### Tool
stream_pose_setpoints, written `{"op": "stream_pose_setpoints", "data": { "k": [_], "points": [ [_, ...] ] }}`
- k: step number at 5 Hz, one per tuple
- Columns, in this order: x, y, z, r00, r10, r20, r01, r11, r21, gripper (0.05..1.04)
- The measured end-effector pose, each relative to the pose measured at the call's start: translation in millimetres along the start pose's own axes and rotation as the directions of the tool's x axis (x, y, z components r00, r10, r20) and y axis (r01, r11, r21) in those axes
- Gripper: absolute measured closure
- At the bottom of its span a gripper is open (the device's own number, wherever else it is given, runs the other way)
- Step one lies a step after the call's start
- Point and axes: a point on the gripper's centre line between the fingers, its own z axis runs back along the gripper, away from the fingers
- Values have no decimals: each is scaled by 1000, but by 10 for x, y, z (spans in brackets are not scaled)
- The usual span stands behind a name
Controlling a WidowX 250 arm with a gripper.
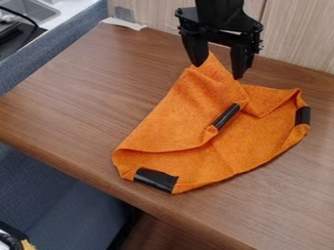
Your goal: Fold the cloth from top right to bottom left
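Camera view, top left corner: we log one container, a metal sink [40, 11] set in a pale counter [72, 10]. A dark object [10, 30] and a black cable [25, 16] lie near it, at the view's left edge.

The orange cloth [189, 117] lies on the wooden surface [72, 97], below the gripper [219, 72] in the view and spreading to both sides of it. A narrow peak of cloth stands up between the fingers; we cannot tell whether it touches either one. We note the gripper spread, its two tips well apart, with no cloth pinched between them.

Part of the cloth is doubled over, its loose edge curving across the layer beneath. We count three black patches: one [227, 116] on the upper flap near the middle, one [156, 179] at the lower edge, one [303, 115] at the right edge.

The black arm [220, 9] drops in from the top edge, right of centre, the gripper pointing down over the cloth's upper end. Behind it we have a pale wood panel [300, 34]; a whitish strip [124, 23] lies at the surface's far edge.
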Motion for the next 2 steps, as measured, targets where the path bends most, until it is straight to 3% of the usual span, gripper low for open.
{"op": "stream_pose_setpoints", "data": {
  "k": [1, 2],
  "points": [
    [-27, 5, -92, 1000, 10, -26, -10, 1000, -1, 82],
    [63, -188, -165, 1000, 28, 4, -28, 999, -16, 82]
  ]
}}
